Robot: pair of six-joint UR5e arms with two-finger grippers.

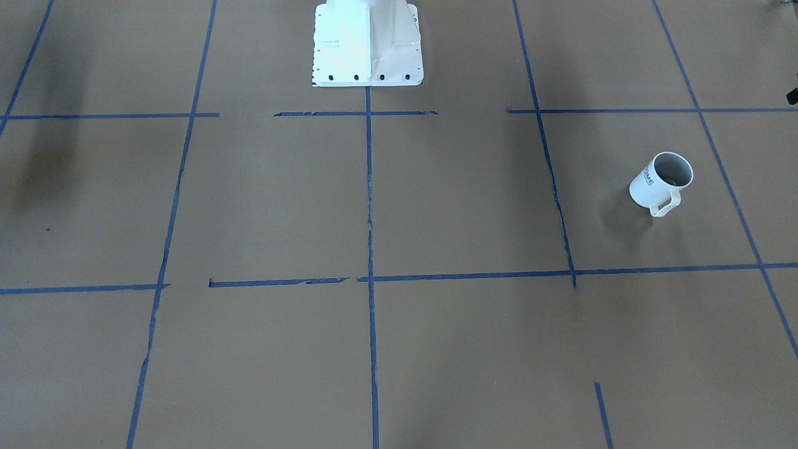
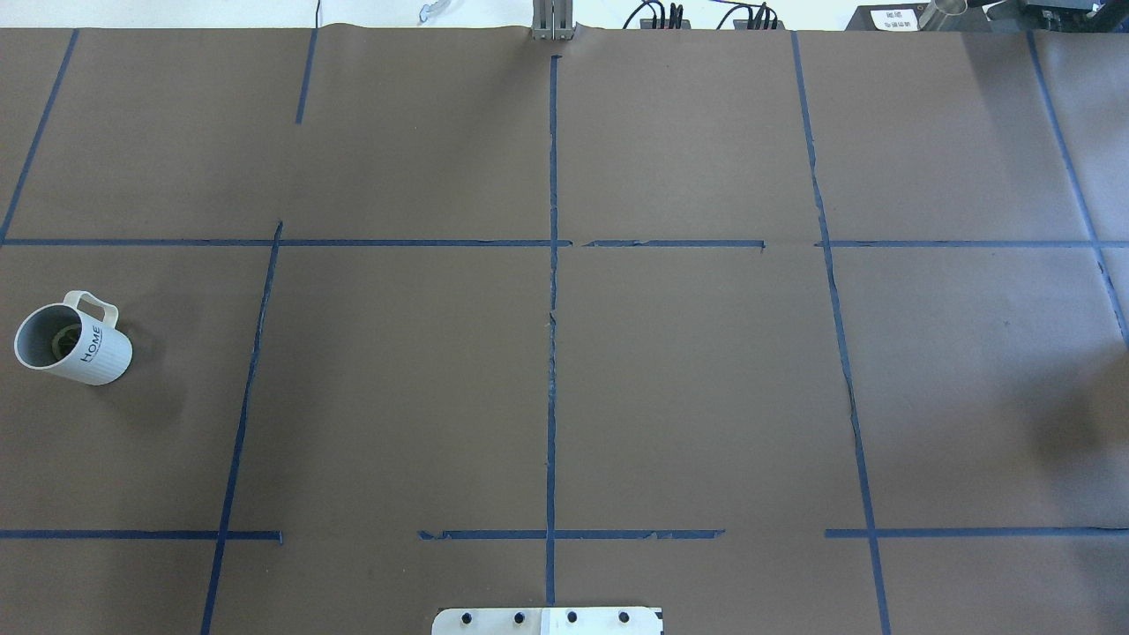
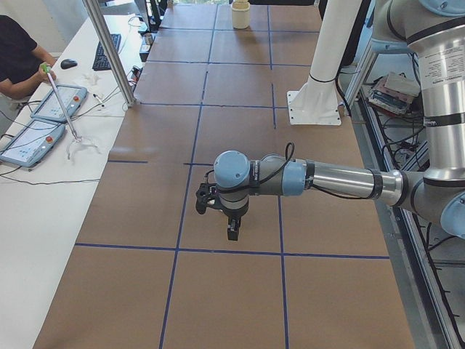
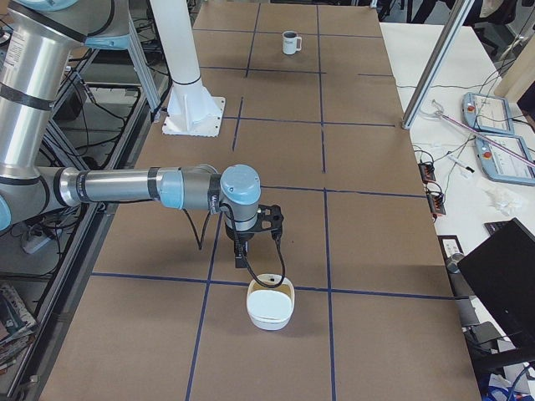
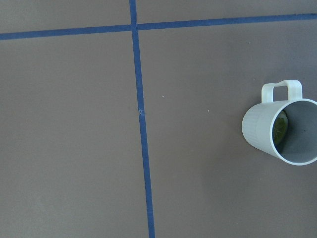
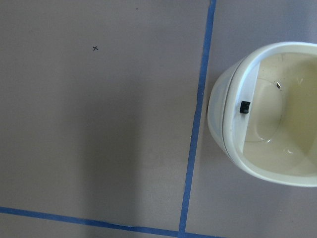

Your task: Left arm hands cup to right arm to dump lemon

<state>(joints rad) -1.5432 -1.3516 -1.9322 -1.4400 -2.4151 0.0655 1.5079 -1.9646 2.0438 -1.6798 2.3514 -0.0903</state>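
Observation:
The white cup [image 2: 84, 348] with dark HOME lettering stands on the brown table at the overhead view's left edge, handle toward the far side. It also shows in the front-facing view [image 1: 658, 184] and small and far in the exterior right view [image 4: 290, 42]. The yellow-green lemon [image 5: 280, 130] lies inside it, as the left wrist view shows the cup [image 5: 262, 126] from above. The left gripper [image 3: 231, 234] hangs above the table, apart from the cup. The right gripper [image 4: 241, 261] hangs by a cream bowl. Both are open.
A cream bowl [image 4: 270, 307] sits on the table at the robot's right end, below the right wrist camera [image 6: 267, 114]. The white robot base [image 1: 368, 43] stands at the table's middle edge. Blue tape lines grid the table. An operator [image 3: 18, 54] sits at a side desk.

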